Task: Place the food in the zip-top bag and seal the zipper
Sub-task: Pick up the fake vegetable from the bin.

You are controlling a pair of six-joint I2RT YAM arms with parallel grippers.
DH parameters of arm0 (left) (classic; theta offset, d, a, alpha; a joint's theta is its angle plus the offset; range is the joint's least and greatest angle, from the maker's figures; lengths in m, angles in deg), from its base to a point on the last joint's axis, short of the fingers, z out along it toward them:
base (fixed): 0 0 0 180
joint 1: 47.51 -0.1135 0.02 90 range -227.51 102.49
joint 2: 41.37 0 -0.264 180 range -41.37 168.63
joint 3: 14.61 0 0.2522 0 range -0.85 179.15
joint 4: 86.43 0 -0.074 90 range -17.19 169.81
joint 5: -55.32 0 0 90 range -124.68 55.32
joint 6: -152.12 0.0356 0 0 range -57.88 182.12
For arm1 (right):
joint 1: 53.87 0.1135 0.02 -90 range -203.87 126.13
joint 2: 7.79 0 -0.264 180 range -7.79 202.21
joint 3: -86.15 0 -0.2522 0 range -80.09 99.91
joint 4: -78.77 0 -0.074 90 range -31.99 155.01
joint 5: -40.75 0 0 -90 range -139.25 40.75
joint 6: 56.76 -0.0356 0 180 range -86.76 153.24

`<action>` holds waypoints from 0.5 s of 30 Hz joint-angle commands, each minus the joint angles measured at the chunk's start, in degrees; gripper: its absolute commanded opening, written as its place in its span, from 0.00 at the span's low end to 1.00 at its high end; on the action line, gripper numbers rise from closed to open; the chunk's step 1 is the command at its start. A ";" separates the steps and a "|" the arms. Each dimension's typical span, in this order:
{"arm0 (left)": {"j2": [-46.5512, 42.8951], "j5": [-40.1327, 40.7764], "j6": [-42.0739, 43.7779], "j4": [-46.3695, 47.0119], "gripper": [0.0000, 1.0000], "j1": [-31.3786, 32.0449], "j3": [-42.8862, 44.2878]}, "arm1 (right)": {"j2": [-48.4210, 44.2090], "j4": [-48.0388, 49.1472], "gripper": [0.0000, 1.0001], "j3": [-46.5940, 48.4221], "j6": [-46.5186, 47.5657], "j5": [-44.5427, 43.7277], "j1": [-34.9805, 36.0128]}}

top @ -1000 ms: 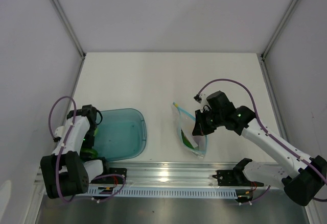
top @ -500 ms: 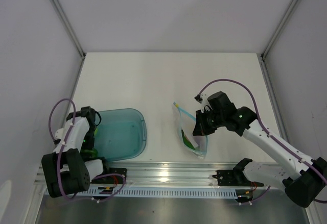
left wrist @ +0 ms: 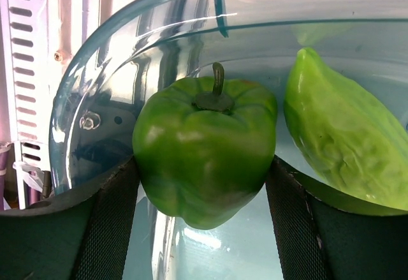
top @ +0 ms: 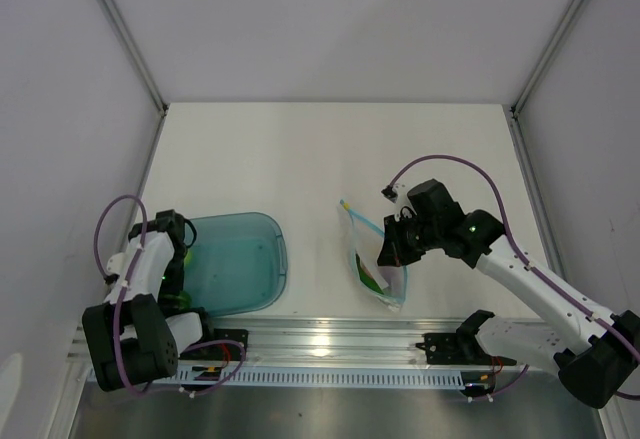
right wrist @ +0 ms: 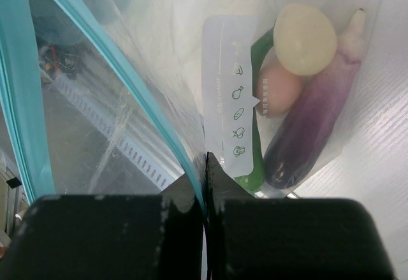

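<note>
My left gripper (left wrist: 203, 165) is shut on a round green toy pepper (left wrist: 204, 146) in the near-left corner of the teal tray (left wrist: 95, 82); both pads touch its sides. A long green vegetable (left wrist: 344, 140) lies beside it in the tray. My right gripper (right wrist: 205, 165) is shut on the light-blue zipper strip (right wrist: 127, 82) at the mouth of the clear bag (right wrist: 159, 37) and holds it open. Inside the bag lie a purple eggplant (right wrist: 312, 133), a small orange piece (right wrist: 277, 92), a pale round piece (right wrist: 305, 37) and a green piece (right wrist: 255, 171). The top view shows the bag (top: 372, 264) right of centre.
The teal tray (top: 240, 229) sits near left in the top view, with the left gripper (top: 178, 294) at its near-left corner. The right gripper (top: 388, 254) is at the bag. A metal rail (top: 330, 344) runs along the near table edge. White walls enclose the table.
My left arm has sunk slightly toward the tray's near-left corner. My right gripper and the bag have barely shifted.
</note>
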 commanded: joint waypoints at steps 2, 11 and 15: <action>-1.34 -0.88 2.34 1.78 0.36 -0.72 -0.35 | -1.14 0.19 0.00 0.21 -0.68 -0.10 -0.18; -4.32 -4.05 6.64 0.63 0.10 -0.72 3.08 | -0.62 0.80 0.00 0.12 -1.12 0.08 -0.18; -8.10 -5.54 9.01 1.86 0.04 -0.64 2.81 | -0.70 1.06 0.00 -0.05 -1.47 0.25 -0.18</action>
